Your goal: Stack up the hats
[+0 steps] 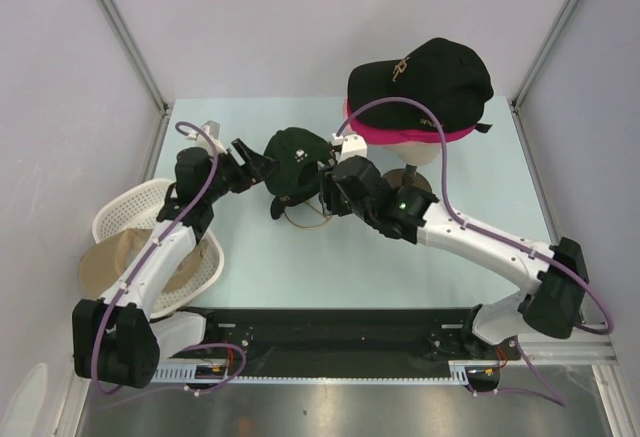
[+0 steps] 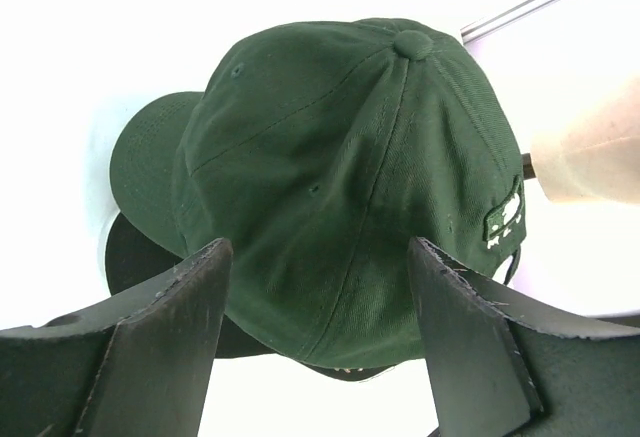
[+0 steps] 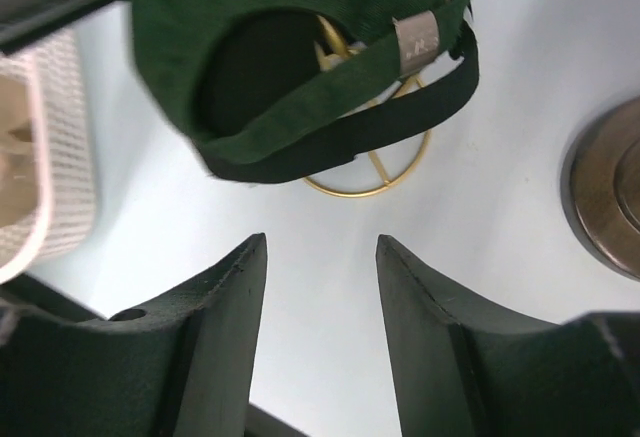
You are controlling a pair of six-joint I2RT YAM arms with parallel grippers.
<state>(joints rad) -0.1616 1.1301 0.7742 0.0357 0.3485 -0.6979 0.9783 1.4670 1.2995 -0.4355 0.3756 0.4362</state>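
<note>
A dark green hat [image 1: 295, 162] rests on a gold wire stand [image 1: 300, 219] at mid-table. My left gripper [image 1: 262, 164] is open at the hat's left side. In the left wrist view its fingers flank the lower crown of the green hat [image 2: 340, 177] without pinching it. My right gripper [image 1: 325, 192] is open and empty, just short of the hat's back strap [image 3: 330, 87]. A black hat with a gold logo [image 1: 425, 77] sits on a magenta hat [image 1: 375, 134] on the mannequin head [image 1: 415, 152]. A tan hat [image 1: 110, 262] lies in the basket.
A white mesh basket [image 1: 130, 207] stands at the left edge, beside my left arm. The mannequin's round metal base [image 3: 605, 197] is close to the right of my right gripper. Grey walls enclose the table on three sides.
</note>
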